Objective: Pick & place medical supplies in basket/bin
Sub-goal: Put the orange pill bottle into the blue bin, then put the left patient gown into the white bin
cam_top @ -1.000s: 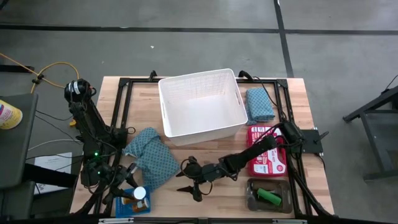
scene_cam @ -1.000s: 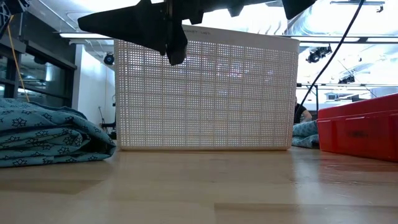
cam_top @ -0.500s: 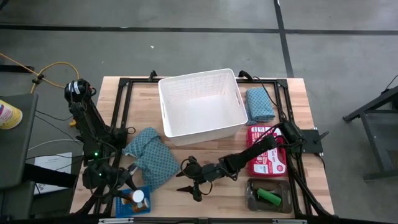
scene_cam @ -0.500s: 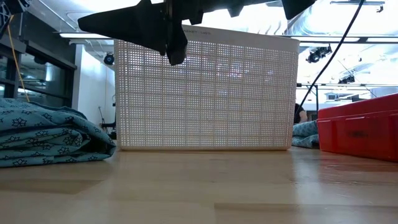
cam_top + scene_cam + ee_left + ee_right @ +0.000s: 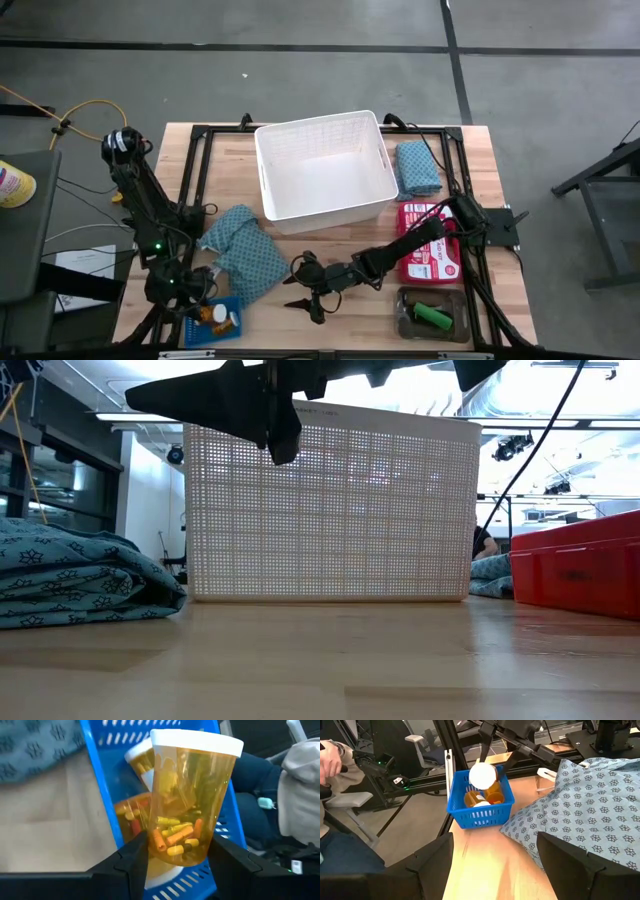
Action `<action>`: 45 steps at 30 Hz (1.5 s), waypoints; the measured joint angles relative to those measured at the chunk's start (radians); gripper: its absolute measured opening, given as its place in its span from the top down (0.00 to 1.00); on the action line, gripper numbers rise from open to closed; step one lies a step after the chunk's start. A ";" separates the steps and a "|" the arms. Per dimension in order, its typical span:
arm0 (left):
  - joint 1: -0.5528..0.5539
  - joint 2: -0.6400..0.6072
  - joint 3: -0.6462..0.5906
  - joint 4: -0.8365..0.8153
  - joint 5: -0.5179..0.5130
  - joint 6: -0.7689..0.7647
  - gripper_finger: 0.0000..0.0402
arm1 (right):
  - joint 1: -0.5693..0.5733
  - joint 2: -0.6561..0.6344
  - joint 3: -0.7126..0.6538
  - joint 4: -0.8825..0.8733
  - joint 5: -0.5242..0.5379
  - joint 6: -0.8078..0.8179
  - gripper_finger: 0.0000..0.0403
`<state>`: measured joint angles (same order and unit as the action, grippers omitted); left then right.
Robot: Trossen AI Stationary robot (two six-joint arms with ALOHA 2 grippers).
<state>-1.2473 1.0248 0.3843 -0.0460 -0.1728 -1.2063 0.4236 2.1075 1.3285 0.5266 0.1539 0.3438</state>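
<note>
My left gripper [image 5: 175, 852] clasps a translucent orange pill bottle [image 5: 190, 800] above the small blue mesh tray [image 5: 107, 795], partly hiding its contents; my right gripper [image 5: 305, 292] hovers released.

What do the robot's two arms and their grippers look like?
Both arms are dark, jointed and slim, with black cables along them. The left arm shows a small green light. Each gripper, left gripper and right gripper, ends in two dark, flat, wedge-shaped fingers.
</note>
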 joint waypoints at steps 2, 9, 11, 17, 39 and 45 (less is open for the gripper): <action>0.007 0.000 0.000 0.000 0.025 -0.020 0.58 | 0.000 0.000 0.000 0.000 0.000 0.000 0.32; 0.017 0.000 0.000 0.000 0.047 -0.012 0.58 | 0.000 0.000 0.000 0.000 0.000 0.000 0.32; 0.017 0.000 0.000 0.001 0.047 0.014 0.58 | 0.000 0.000 0.000 0.000 0.000 0.000 0.32; 0.017 0.000 0.000 0.050 0.034 0.051 0.52 | 0.000 0.000 0.000 0.000 0.000 0.000 0.32; 0.056 0.000 0.091 -0.071 0.049 0.062 0.49 | 0.000 0.000 0.000 0.000 0.000 0.000 0.32; 0.072 0.000 0.092 -0.072 0.067 0.067 0.49 | 0.000 0.000 0.000 0.000 0.000 0.000 0.32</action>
<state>-1.1758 1.0248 0.4759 -0.1177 -0.1062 -1.1398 0.4236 2.1075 1.3285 0.5266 0.1539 0.3439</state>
